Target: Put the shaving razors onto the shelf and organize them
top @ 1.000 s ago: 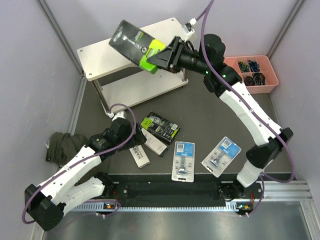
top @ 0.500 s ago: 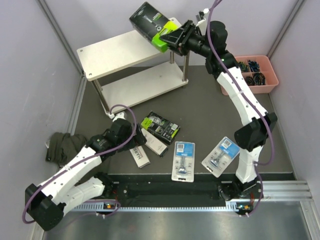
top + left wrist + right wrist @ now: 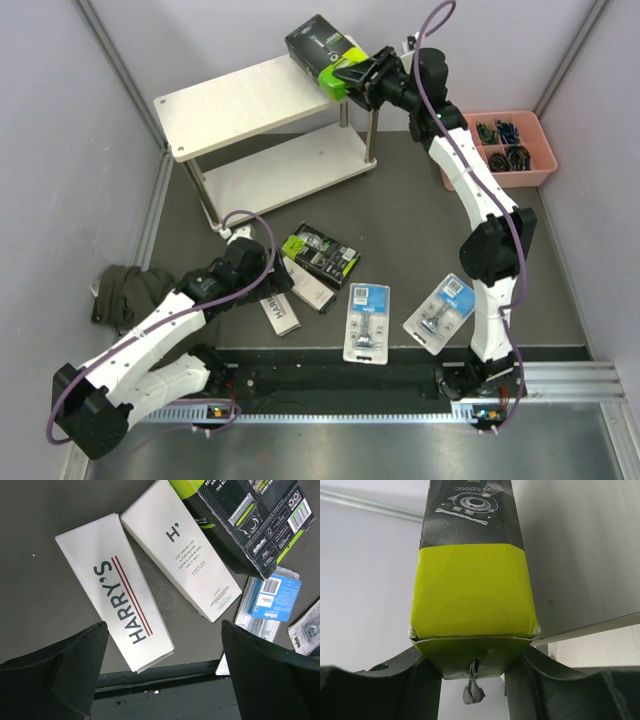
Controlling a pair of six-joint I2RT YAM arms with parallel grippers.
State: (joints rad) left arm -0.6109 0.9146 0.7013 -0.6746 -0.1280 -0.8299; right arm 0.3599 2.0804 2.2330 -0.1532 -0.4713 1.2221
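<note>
My right gripper (image 3: 350, 76) is shut on the lime-green end of a black and lime-green razor pack (image 3: 316, 42), held above the far right corner of the shelf (image 3: 230, 105). In the right wrist view the pack (image 3: 472, 595) sits clamped between both fingers (image 3: 420, 685), with the shelf's pale top board (image 3: 570, 555) to its right. My left gripper (image 3: 163, 640) hangs open over two white Harry's boxes (image 3: 117, 595) (image 3: 180, 547), touching neither. On the table lie another black and green pack (image 3: 320, 252) and two blue-card blister packs (image 3: 367, 320) (image 3: 442, 310).
A pink compartment tray (image 3: 540, 170) with small dark items stands at the right. A dark green cloth (image 3: 125, 290) lies bunched at the left wall. The shelf's lower board (image 3: 290, 170) is bare. Grey walls close in the left, back and right.
The right arm has carried the black and green pack rightward and back, from above the shelf's middle to its far right corner. The left arm has barely moved.
</note>
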